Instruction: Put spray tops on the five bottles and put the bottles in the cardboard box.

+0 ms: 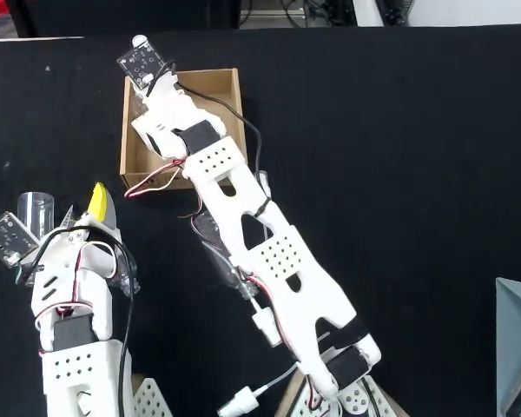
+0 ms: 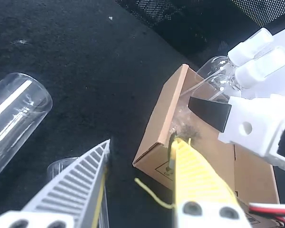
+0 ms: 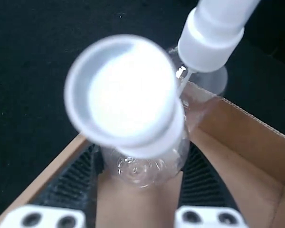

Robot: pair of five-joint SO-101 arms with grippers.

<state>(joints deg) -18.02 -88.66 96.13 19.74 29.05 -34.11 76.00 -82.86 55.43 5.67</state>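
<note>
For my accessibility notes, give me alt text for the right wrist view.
The tool grips a clear bottle with a white spray top over the cardboard box. A second capped bottle is close beside it.

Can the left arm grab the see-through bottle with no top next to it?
Probably yes. The left gripper has its jaws open, and the clear bottle sits just beside it with nothing between them. The right gripper holds a topped bottle away over the cardboard box.

a pale wall [image 1: 469, 10] shows beyond the far edge of the black table [image 1: 417, 148], a grey-blue panel [image 1: 518, 347] nearby.
</note>
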